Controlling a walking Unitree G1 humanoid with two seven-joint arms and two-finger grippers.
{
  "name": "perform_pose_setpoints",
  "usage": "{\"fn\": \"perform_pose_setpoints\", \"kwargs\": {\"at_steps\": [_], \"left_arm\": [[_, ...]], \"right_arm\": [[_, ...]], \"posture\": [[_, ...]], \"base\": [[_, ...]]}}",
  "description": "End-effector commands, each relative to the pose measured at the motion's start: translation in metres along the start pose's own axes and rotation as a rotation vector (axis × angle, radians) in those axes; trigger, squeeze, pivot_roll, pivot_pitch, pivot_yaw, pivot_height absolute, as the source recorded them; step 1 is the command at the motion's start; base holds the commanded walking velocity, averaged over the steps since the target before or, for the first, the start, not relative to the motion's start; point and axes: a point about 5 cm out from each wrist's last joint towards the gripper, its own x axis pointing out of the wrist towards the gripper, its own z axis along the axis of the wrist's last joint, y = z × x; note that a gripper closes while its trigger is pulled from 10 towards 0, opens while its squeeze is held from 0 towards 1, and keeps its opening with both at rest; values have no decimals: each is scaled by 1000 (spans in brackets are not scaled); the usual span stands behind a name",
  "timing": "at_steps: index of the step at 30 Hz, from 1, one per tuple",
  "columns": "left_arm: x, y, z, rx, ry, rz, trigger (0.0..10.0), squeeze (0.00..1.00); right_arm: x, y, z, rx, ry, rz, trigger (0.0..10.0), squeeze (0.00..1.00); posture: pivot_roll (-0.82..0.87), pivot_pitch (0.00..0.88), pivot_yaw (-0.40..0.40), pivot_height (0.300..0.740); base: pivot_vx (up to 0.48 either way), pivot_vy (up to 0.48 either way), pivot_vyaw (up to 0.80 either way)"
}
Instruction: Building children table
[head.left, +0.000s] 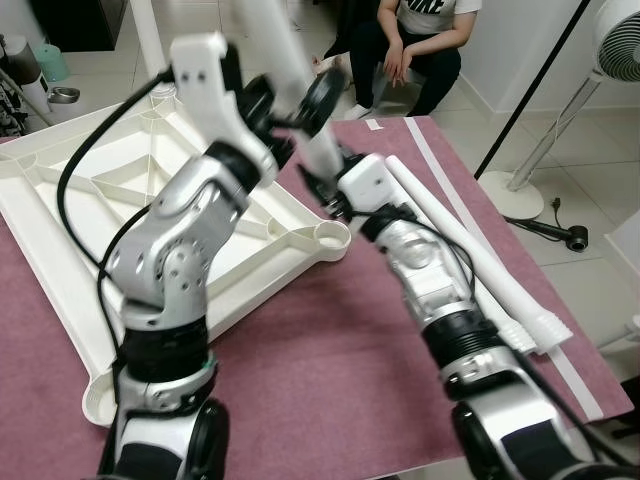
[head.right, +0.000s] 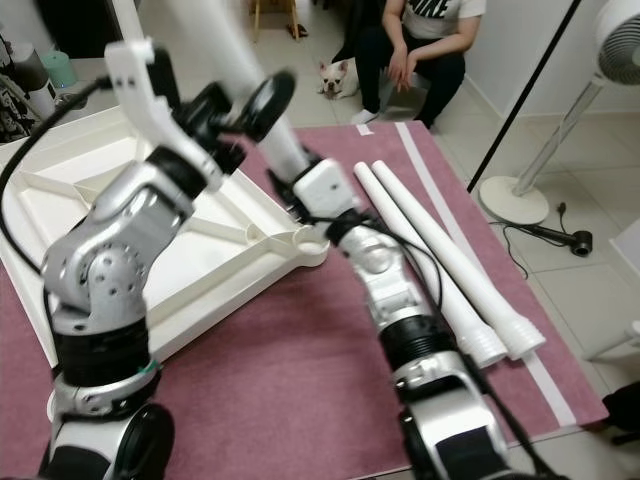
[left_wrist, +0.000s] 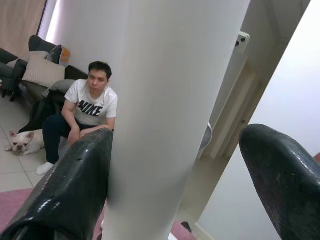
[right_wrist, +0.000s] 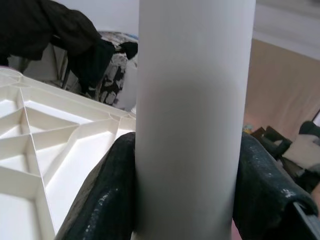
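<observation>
Your right gripper has its jaws clamped on the white table leg, both fingers pressed to its sides, low on the leg just above the corner socket of the upturned tabletop. Your left gripper sits higher on the same leg with jaws wide: one finger touches it, the other stands well apart.

The leg's upper end is cut off in the head views, and its foot is hidden behind your right wrist.

Two spare legs lie on the maroon mat just beside your right forearm. Beyond the jaws a seated person and a small dog wait; a fan stands off to the right.
</observation>
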Motion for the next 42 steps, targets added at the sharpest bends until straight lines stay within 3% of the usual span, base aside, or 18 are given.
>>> {"fn": "perform_pose_setpoints", "kwargs": {"at_steps": [1,5,6,7,13,19,24,25,27,29,30,31,42], "left_arm": [[4,-9,0,-34,-1,-75,10000,0],[8,-9,0,-24,10,-58,10000,0],[9,-8,-1,-10,20,-46,7804,0],[10,-7,-3,5,37,-28,0,0],[10,-6,-11,50,93,-9,0,0],[9,-7,-12,43,96,-11,0,0],[8,-11,-16,105,122,-32,0,0],[7,-14,-19,143,138,-47,0,0],[7,-14,-19,143,138,-47,0,0],[5,-17,-26,263,170,-81,0,0],[5,-17,-26,263,170,-81,0,0],[5,-18,-28,298,176,-88,0,0],[5,-18,-36,403,192,-96,0,0]], "right_arm": [[4,4,1,-26,-7,53,10000,0],[6,9,1,-29,-12,75,10000,0],[6,10,1,-23,-13,75,10000,0],[6,11,1,-19,-13,74,10000,0],[4,12,-1,-11,-8,63,10000,0],[2,11,-4,-4,3,49,10000,0],[2,9,-6,-10,22,28,10000,16],[3,9,-4,13,25,33,10000,1000],[3,9,-4,13,25,33,10000,1000],[6,13,3,94,11,80,10000,1000],[6,13,3,94,11,80,10000,1000],[7,14,8,124,6,101,10000,0],[9,16,22,155,27,185,10000,0]], "posture": [[87,0,0,740],[90,0,0,740],[90,0,0,740],[90,0,-2,740],[86,0,3,740],[84,0,7,740],[82,0,8,740],[82,0,8,740],[82,0,8,740],[82,0,8,740],[82,0,8,740],[76,0,9,740],[62,0,5,740]], "base": [[0,0,0],[0,0,0],[0,0,0],[0,0,0],[0,0,0],[0,0,0],[0,0,0],[0,0,0],[0,0,0],[0,0,0],[0,0,0],[0,0,0],[0,0,0]]}}
